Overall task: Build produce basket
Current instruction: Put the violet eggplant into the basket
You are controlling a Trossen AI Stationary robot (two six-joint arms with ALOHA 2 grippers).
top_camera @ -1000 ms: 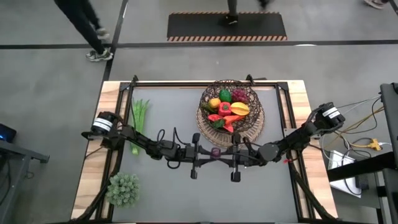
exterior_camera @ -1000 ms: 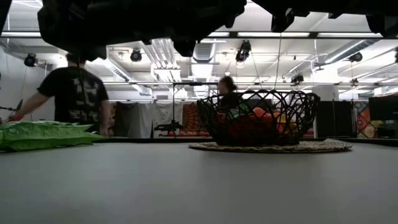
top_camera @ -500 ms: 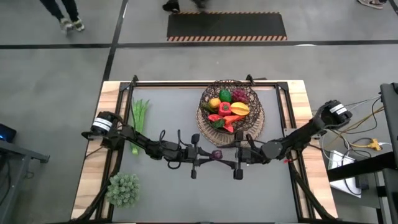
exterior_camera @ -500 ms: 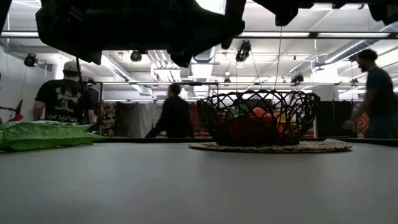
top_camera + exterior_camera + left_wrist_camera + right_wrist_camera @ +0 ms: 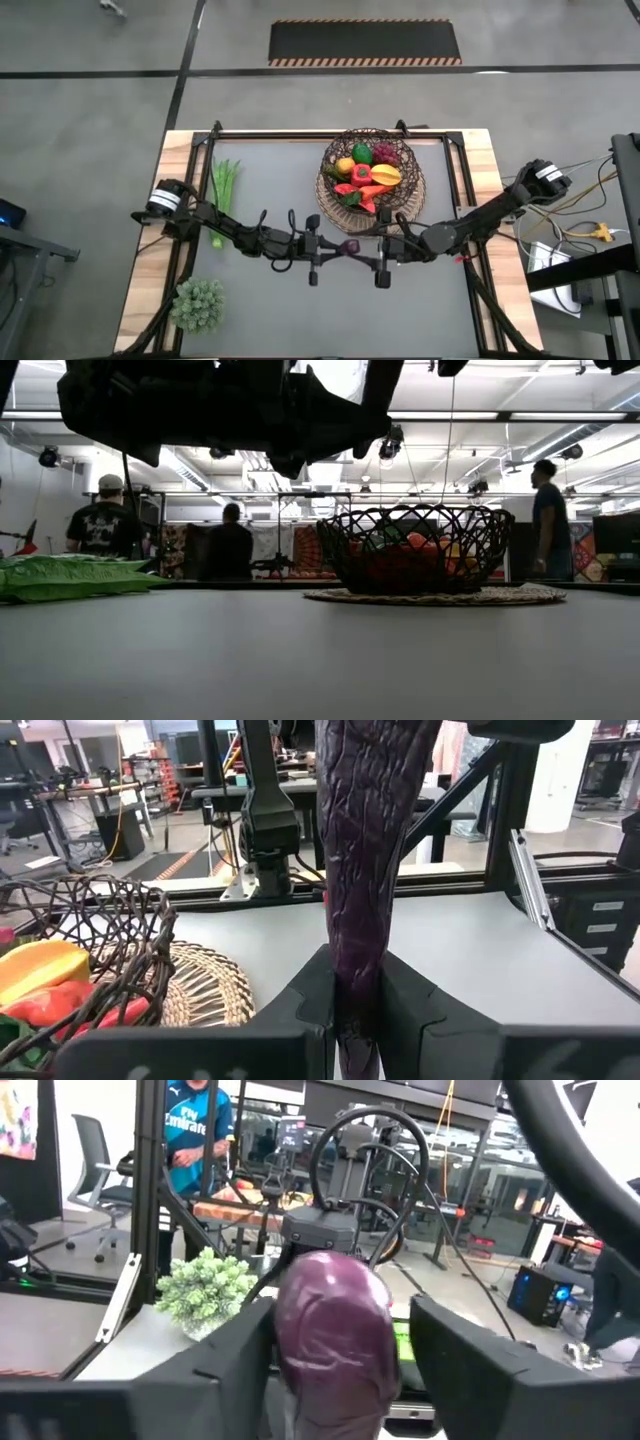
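Basket point(image 5: 372, 180) just ahead of both claws, mostly loaded. Left claw point(image 5: 357, 1005) clamped on eggplant point(image 5: 365, 850); right claw point(image 5: 335, 1380) spread wide around its other end. Green beans point(image 5: 224, 185) on surface, off by left arm.

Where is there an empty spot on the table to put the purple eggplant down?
Bare mat lies between the green beans and the basket, and along the near edge right of the leafy clump. The middle is crowded: both grippers meet at the eggplant.

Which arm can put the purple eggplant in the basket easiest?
Probably left: the left gripper already clamps the eggplant, while the right gripper is open around its tip. The basket sits close by.
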